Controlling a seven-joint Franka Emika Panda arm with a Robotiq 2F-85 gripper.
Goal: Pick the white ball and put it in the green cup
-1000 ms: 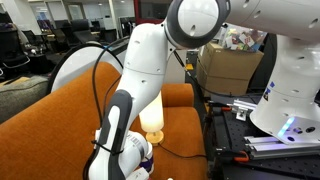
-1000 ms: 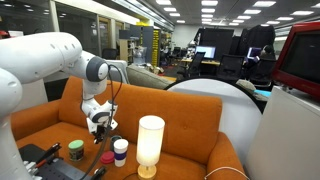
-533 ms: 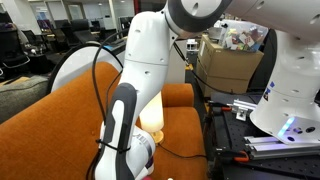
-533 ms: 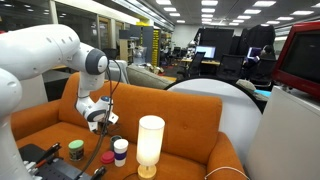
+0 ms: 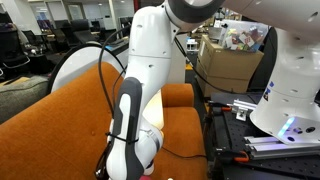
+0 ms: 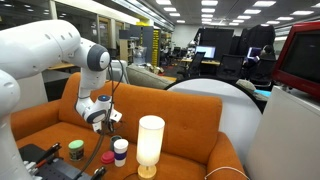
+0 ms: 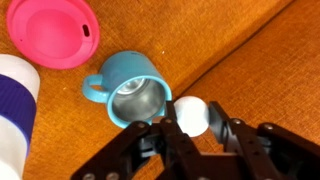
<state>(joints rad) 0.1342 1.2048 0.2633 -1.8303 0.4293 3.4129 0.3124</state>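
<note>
In the wrist view my gripper (image 7: 192,120) is shut on the white ball (image 7: 190,110), which sits between the two black fingers. The green cup (image 7: 130,90), teal with a handle and a shiny inside, stands upright on the orange cushion just left of and beyond the ball. In an exterior view my gripper (image 6: 103,117) hangs above the sofa seat, and the dark green cup (image 6: 75,150) stands lower right of it.
A pink lid (image 7: 55,32) lies beyond the cup. A white-and-purple banded cylinder (image 7: 15,110) stands at the left and also shows in an exterior view (image 6: 121,150). A tall glowing lamp (image 6: 150,145) stands on the orange sofa (image 6: 190,135). Dark tools lie at the seat's front left.
The arm's elbow has swung upward and the wrist has shifted slightly left and up over the seat. The objects on the sofa have not moved.
</note>
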